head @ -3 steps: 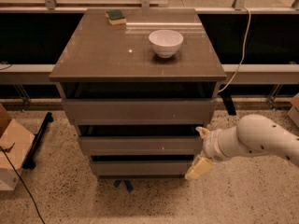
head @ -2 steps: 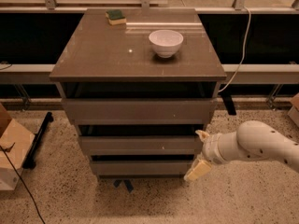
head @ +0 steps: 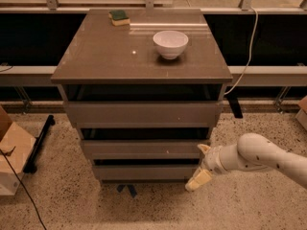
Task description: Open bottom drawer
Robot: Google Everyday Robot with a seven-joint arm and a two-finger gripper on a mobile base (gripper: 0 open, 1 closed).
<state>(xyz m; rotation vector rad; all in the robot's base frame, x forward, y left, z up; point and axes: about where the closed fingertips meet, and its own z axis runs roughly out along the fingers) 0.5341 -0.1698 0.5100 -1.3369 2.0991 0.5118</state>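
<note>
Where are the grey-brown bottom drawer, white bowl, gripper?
grey-brown bottom drawer (head: 144, 171): camera view, front panel.
white bowl (head: 170, 44): camera view, outer wall.
gripper (head: 200, 165): camera view, midway between fingertips, at drawer's right end.

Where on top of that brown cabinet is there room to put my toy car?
The left and front of the grey-brown cabinet top are bare, from the white round bowl across to the left edge. The back is busier: a green-and-yellow sponge sits there. The robot's claw is low down, by the right end of the bottom drawer.

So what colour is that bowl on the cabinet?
White, clear in the camera view; the bowl sits well above the gripper by the bottom drawer.
</note>
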